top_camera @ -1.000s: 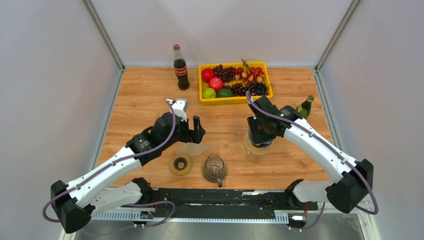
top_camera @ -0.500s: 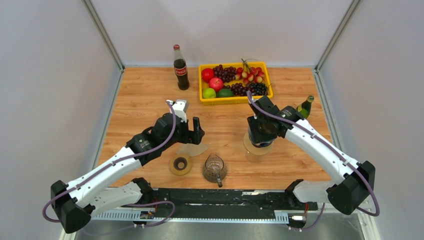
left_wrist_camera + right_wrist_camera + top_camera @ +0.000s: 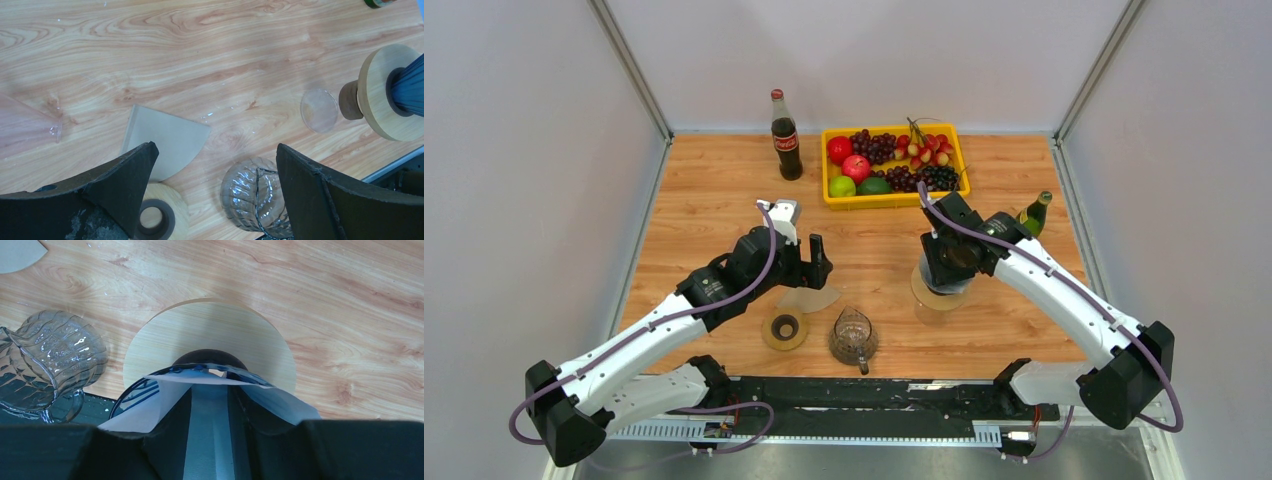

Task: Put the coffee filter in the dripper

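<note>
A blue glass dripper (image 3: 131,394) sits on a round wooden stand (image 3: 210,332), which also shows in the top view (image 3: 939,297). My right gripper (image 3: 210,412) reaches down into the dripper (image 3: 946,268) and is part open at a fold of a white coffee filter (image 3: 282,401) that spreads inside the rim. A second, tan filter (image 3: 167,142) lies flat on the table (image 3: 809,298). My left gripper (image 3: 216,150) is open and empty, hovering over it (image 3: 817,258).
A glass pitcher (image 3: 854,337) and a wooden ring (image 3: 784,330) stand near the front edge. A small clear disc (image 3: 319,110) lies by the stand. A cola bottle (image 3: 785,135), a yellow fruit tray (image 3: 894,201) and a green bottle (image 3: 1034,213) stand behind.
My right gripper has shifted very slightly over the dripper. The left arm has barely moved.
</note>
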Robot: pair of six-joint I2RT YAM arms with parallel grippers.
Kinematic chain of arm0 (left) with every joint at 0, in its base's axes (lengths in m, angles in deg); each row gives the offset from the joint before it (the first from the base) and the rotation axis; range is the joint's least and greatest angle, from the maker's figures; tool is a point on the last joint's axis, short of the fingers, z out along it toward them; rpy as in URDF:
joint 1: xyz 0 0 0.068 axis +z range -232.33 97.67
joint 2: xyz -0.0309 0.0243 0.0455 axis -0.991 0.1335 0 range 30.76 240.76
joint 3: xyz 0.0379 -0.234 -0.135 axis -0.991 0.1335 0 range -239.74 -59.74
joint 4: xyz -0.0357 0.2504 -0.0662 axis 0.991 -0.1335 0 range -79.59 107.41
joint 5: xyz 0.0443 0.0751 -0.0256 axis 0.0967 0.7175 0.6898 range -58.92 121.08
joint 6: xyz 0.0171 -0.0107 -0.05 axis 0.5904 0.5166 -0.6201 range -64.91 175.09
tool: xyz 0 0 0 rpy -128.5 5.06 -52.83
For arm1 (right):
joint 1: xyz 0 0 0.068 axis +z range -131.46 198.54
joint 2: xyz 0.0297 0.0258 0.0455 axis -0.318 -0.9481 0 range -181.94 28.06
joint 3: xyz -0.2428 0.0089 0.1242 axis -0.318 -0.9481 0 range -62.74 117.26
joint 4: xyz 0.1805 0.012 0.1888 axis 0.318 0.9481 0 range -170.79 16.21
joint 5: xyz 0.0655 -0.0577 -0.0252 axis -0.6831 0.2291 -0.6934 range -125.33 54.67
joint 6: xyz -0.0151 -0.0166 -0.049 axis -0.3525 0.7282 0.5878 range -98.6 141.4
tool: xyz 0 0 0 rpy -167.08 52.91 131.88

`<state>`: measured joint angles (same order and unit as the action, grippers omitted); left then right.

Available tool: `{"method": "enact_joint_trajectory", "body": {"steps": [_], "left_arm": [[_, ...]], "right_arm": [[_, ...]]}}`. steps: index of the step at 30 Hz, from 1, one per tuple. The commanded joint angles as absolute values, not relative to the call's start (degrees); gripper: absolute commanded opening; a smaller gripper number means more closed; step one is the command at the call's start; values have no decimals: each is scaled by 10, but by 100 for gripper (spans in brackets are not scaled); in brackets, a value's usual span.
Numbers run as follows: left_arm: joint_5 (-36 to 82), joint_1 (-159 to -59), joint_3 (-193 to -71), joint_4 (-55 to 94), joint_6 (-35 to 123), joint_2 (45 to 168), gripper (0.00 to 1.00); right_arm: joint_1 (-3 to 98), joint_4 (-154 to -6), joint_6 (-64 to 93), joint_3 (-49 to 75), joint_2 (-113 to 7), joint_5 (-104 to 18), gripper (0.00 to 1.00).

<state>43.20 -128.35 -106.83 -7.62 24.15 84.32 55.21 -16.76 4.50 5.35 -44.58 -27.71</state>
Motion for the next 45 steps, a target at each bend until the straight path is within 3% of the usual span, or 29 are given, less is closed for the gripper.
{"method": "enact_joint_trajectory", "body": {"steps": [1, 20, 25, 29, 36, 45], "left_arm": [[432, -1282, -1084, -66, 250, 835, 100], [420, -1282, -1086, -56, 250, 838, 100], [424, -1282, -1088, -59, 247, 835, 100], [427, -1282, -1090, -66, 247, 829, 100], [436, -1277, -1084, -73, 243, 814, 100], [451, -1217, -1076, -123, 225, 807, 100]], "right_arm": [[554, -160, 32, 80, -427, -274, 37], [554, -145, 50, 163, -378, -283, 45], [553, -191, 58, 193, -330, -263, 62], [554, -284, 61, 167, -269, -249, 99], [554, -453, 47, 62, -173, -217, 100], [554, -479, 55, 53, -185, -216, 100]]}}
